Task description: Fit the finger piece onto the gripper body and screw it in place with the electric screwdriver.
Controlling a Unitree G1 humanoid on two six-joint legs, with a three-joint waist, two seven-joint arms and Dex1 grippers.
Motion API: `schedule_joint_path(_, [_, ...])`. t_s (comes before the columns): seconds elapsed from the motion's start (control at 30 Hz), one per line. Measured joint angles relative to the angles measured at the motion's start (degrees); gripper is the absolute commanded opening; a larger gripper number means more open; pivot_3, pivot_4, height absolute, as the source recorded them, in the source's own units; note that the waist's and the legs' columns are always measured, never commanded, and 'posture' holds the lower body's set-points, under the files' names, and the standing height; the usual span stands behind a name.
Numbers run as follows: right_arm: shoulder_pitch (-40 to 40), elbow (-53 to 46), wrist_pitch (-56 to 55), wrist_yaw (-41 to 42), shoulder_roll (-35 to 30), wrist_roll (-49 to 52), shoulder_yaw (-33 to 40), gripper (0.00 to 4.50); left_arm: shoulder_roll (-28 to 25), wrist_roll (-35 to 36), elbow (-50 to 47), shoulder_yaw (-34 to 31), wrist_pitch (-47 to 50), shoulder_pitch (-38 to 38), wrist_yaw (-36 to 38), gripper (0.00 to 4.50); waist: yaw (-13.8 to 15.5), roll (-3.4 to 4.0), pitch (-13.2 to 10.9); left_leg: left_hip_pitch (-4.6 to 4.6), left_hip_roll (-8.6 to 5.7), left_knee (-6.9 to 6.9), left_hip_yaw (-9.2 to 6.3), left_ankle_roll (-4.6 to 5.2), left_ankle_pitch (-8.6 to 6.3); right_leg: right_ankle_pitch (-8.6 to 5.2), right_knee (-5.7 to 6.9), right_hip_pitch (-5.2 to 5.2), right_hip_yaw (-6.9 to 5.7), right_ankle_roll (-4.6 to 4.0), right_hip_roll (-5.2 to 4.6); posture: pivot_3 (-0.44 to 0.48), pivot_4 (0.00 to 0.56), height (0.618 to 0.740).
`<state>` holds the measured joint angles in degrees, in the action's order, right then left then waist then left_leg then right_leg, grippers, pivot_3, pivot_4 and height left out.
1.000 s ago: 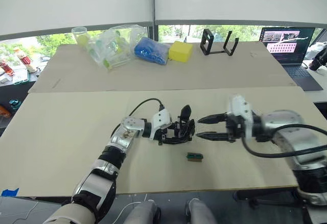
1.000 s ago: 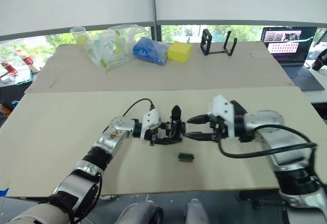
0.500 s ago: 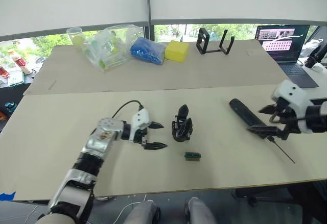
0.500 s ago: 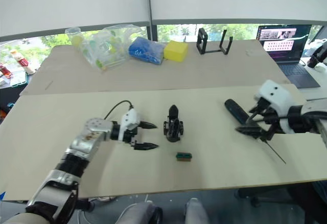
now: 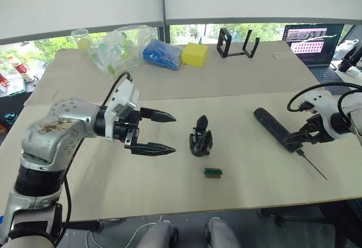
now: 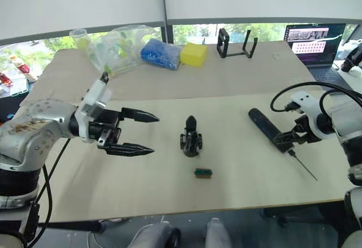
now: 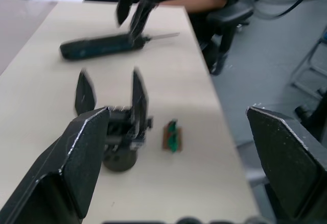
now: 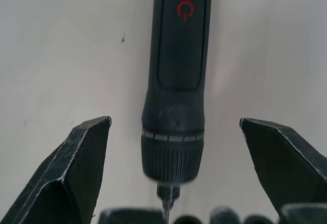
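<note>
Gripper body (image 5: 201, 140): stands upright near the middle of the front table (image 5: 254, 191), with pointed black fingers sticking up; untouched by either arm.
Finger piece: seems already seated on the gripper body, since the left wrist view shows two prongs (image 7: 138, 94) rising from it, though that picture is too blurred to be sure.
Electric screwdriver (image 5: 277, 130): lies flat to the right of the gripper body, well apart from it, thin bit (image 5: 313, 166) pointing toward the table's front edge.
Right gripper (image 8: 173, 157): spread wide, straddling the screwdriver's bit end, one finger (image 8: 76, 168) on either side, not closed on it.
Left gripper (image 5: 161, 132): released and empty, fingers apart, hovering left of the gripper body and pointing at it.
Teal-green block (image 5: 212, 172): just in front of the gripper body, on the table.
</note>
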<state>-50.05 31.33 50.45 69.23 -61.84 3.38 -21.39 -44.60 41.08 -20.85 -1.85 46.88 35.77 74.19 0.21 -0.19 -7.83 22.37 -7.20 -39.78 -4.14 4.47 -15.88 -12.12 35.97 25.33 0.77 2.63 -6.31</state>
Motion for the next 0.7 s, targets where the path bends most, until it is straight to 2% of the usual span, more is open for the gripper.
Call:
schedule_joint_path(0.17, [-1.8, 8.2, -7.7, 2.3, 3.6, -4.7, -2.7, 3.01, -0.8, 3.1, -1.4, -0.6, 1.8, 1.3, -1.7, 4.5, 0.1, 0.01, 0.0, -0.01, -0.03, -0.05, 0.01, 0.0, 0.0, 0.0, -0.02, -0.03, -0.06, 0.0, 0.05, 0.0, 0.15, 0.74])
schedule_joint_path(0.27, [-3.3, 12.5, -14.1, 3.8, 5.2, -6.4, -2.7, 1.93, -1.2, 3.6, -1.6, -0.5, 1.8, 1.9, -1.9, 4.5, 0.0, 0.08, -0.1, -0.01, -0.04, -0.04, 0.03, -0.06, 0.04, 0.0, 0.01, 0.0, -0.06, 0.0, 0.09, 0.0, 0.15, 0.74])
schedule_joint_path(0.4, [-3.1, 11.3, -23.5, 12.8, 2.9, -6.5, -2.3, 1.83, -2.4, 3.6, -1.9, -0.5, 1.4, 1.9, -2.1, 4.5, -0.1, 0.34, -0.4, 0.0, -0.02, -0.01, 0.02, -0.09, 0.05, 0.0, 0.05, 0.06, -0.06, 0.0, 0.14, 0.0, 0.15, 0.74])
schedule_joint_path(0.53, [0.9, 3.9, -31.7, 19.1, -1.8, -4.9, 0.9, 1.83, -2.4, 3.5, -1.9, 0.3, 0.2, 2.1, -2.2, 4.5, 0.1, 0.43, -0.6, 0.03, 0.0, -0.02, 0.02, -0.1, 0.05, 0.0, 0.09, 0.11, -0.08, 0.0, 0.15, 0.0, 0.15, 0.74])
schedule_joint_path(0.7, [10.0, -2.7, -41.8, 18.7, -4.1, -5.0, 3.0, 1.83, -2.6, 3.5, -2.2, 1.6, -0.6, 2.3, -1.3, 4.5, 0.1, 0.4, -0.7, 0.0, -0.02, -0.06, 0.02, -0.1, 0.05, 0.0, 0.1, 0.04, -0.06, 0.0, 0.14, 0.0, 0.15, 0.74])
